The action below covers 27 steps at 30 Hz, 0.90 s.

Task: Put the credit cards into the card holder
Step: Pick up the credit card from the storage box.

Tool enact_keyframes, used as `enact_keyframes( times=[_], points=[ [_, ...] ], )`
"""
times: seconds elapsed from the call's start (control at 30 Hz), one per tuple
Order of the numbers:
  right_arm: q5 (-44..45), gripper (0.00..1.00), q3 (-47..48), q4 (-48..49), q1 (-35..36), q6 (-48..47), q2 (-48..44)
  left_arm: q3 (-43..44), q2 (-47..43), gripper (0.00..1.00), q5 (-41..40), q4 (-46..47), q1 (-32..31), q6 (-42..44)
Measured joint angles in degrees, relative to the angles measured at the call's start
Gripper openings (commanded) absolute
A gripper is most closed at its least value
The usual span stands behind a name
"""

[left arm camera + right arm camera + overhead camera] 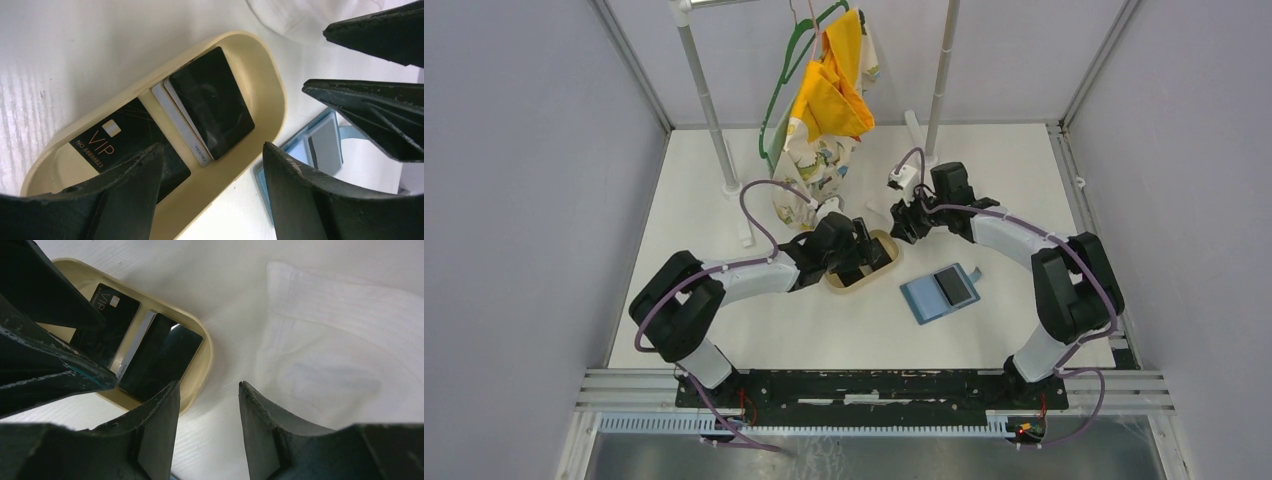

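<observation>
My left gripper is wide and empty, over tan tray; right gripper part open. VIP credit card and second black credit card lie in tray, card holder just beside it on table

- The left arm rises from the near-left base, folds at an elbow on the left, and sends its forearm right toward the centre.
- The left gripper points down, jaws parted; in its wrist view the fingers frame a wide gap.
- The right arm rises from the near-right base, bends at the right, and reaches left and far.
- The right gripper tilts down, jaws parted.
- The grippers sit just beside each other, the right one farther. Each appears in the other's wrist view. Whether they touch cannot be told.
</observation>
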Motion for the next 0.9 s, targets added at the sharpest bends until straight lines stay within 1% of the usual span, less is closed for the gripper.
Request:
enact_keyframes(
  times=[0.17, 0.37, 0.57, 0.7, 0.9],
  points=[
    [3.8, 0.51, 0.0, 1.7, 2.7, 3.8, 2.3, 1.6, 1.6, 0.79, -1.4, -2.7, 0.0, -0.7],
    [8.0, 0.47, -0.2, 2.2, 4.6, 6.6, 4.0, 3.5, 3.2, 0.82, -1.4, -3.7, 0.0, -0.9],
    [8.4, 0.39, -3.1, 3.6, 4.9, 9.2, 3.9, 3.5, 3.7, 0.83, -1.0, -3.9, 0.7, -1.6],
    [7.4, 0.38, -6.1, 5.0, 4.9, 11.6, 3.4, 3.5, 5.5, 0.83, 0.0, -3.7, 1.4, -2.4],
    [5.5, 0.37, -11.0, 9.1, 4.9, 17.2, 0.5, 3.5, 5.7, 0.83, 0.6, -3.0, 1.7, -3.0]
  ],
)
